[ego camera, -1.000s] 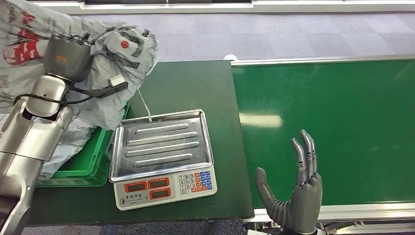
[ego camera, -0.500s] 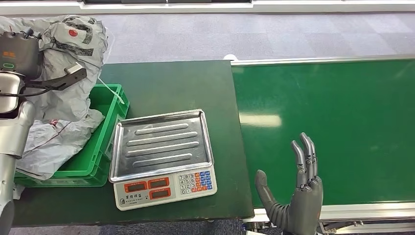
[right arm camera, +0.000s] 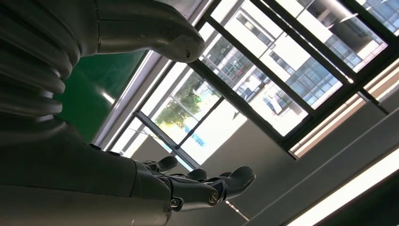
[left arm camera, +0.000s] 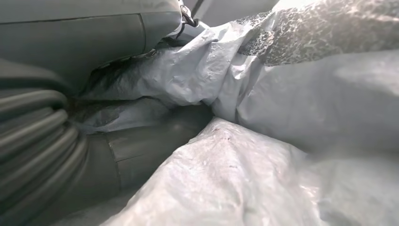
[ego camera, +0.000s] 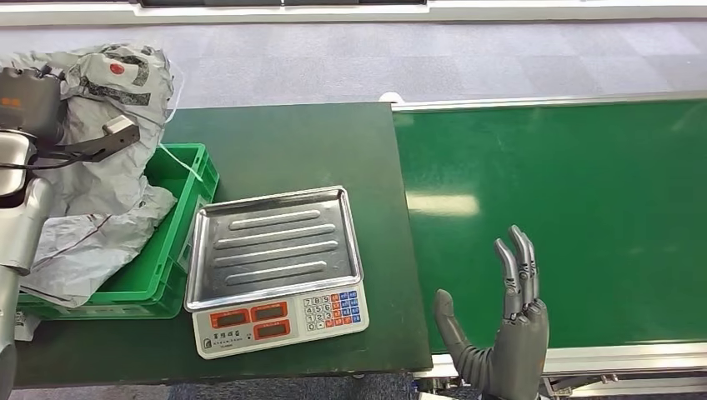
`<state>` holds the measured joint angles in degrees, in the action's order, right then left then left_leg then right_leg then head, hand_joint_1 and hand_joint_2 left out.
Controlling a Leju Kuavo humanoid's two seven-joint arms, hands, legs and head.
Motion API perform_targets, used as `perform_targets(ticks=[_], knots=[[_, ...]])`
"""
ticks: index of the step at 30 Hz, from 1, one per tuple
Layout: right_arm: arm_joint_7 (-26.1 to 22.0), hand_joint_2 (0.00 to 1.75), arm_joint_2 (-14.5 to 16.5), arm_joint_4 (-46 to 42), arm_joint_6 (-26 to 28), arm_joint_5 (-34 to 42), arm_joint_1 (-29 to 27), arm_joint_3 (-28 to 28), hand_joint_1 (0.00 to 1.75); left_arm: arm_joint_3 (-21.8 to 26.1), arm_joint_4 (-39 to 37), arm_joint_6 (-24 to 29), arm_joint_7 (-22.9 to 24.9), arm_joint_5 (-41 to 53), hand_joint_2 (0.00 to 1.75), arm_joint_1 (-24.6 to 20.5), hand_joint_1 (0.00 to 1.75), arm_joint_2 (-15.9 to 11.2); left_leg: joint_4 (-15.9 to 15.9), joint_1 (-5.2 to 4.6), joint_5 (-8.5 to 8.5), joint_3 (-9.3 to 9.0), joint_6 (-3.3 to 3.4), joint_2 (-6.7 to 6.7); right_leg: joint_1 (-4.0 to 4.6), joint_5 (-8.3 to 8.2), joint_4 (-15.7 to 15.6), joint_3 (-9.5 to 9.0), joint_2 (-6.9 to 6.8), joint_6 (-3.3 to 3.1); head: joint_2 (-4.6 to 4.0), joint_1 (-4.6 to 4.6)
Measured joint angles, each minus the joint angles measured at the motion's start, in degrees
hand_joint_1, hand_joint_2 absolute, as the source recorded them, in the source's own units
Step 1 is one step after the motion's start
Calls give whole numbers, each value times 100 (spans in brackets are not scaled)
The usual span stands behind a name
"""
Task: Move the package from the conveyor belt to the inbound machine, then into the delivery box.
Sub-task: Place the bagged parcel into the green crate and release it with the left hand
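Bare conveyor belt (ego camera: 575, 208) beside scale (ego camera: 275, 267)

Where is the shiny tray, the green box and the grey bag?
shiny tray (ego camera: 275, 247): head view, middle of its ribbed metal surface.
green box (ego camera: 173, 236): head view, its right wall.
grey bag (ego camera: 108, 179): head view, crinkled middle part above the box.

Left hand (left arm camera: 117, 155) fingers buried in the grey package (ego camera: 100, 175), grip not readable, package cut off at nine o'clock in the head view, green box (ego camera: 179, 250) interior mostly covered, scale (ego camera: 279, 312) key markings too small to read.
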<state>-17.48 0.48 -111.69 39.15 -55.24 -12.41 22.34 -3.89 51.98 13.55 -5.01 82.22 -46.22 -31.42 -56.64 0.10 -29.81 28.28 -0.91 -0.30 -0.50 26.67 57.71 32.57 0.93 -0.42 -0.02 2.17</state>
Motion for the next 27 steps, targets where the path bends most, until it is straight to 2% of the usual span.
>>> perform_targets(ticks=[6,11,12,15,16,17,21,27], knots=[[-9,175,0,3,-17,92,-3,0,0,207,-581,-41,-120,-125,175,351,175,-201,1,2,1,4,-2,4,6,1,1,9,4,-3,0,-1],[-6,175,0,4,-70,98,0,0,0,314,-1115,-84,-192,-191,175,567,171,-201,0,2,2,7,-4,-1,10,2,1,10,2,-3,0,0],[-4,175,0,4,-82,88,-1,0,0,316,-1188,-84,-180,-189,175,592,150,-188,0,2,2,8,-4,0,9,2,1,10,2,-3,0,0],[1,175,4,4,-111,33,-3,0,0,316,-1376,-99,-100,-158,175,628,22,-133,0,2,2,8,-4,1,5,1,1,10,2,-2,0,0],[4,175,8,4,-119,14,-4,0,0,316,-1427,-105,-59,-136,175,633,0,-116,0,3,2,8,-4,1,4,1,0,10,2,-2,0,1],[5,175,14,4,-125,-5,-5,0,0,316,-1472,-102,-8,-105,175,639,0,-100,-1,3,2,8,-4,1,3,1,0,10,2,-2,0,0],[3,175,33,4,-127,-38,-7,0,0,316,-1700,-38,221,68,0,646,0,-28,-1,2,2,8,-3,1,3,1,0,11,2,-2,0,1],[25,175,76,4,-168,-95,-10,0,0,323,-1906,239,428,179,0,645,0,11,-1,2,2,7,-4,2,7,0,0,13,3,-3,0,0]])
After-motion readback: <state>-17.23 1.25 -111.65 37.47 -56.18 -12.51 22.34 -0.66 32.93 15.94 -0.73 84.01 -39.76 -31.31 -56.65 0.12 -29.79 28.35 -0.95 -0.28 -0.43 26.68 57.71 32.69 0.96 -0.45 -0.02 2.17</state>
